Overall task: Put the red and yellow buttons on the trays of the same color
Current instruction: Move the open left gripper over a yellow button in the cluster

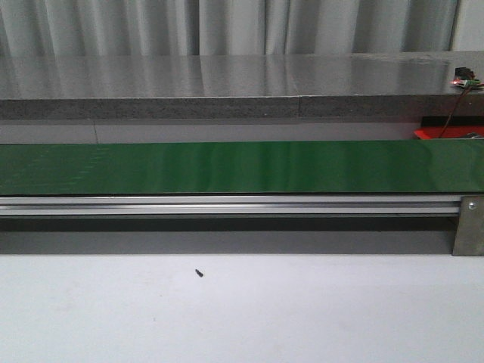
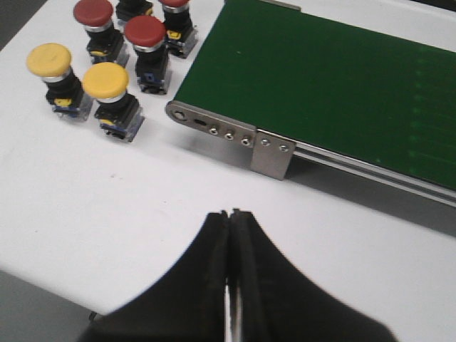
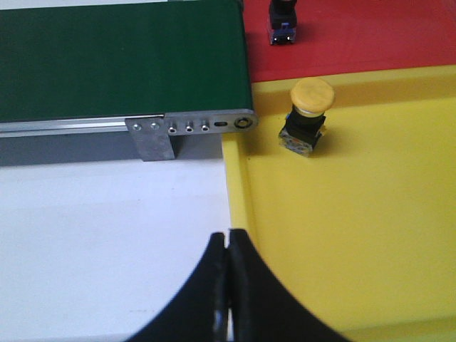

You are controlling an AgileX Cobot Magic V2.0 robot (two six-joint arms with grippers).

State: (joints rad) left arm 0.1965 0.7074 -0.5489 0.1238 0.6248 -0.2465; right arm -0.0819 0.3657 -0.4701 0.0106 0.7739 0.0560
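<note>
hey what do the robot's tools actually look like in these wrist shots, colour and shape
Both look alike. The left tool and the right tool each have two matte black fingers, broad at the base and curving inward to narrow tips, like a flared wedge. No cables, markings or labels show on either. The front view shows no arm.

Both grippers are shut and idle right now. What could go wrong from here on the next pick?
The red-capped and yellow-capped push buttons stand tightly clustered beside the green conveyor belt; the shut left gripper might topple neighbours. In the yellow plastic tray, the standing yellow button could get knocked during another drop.
</note>
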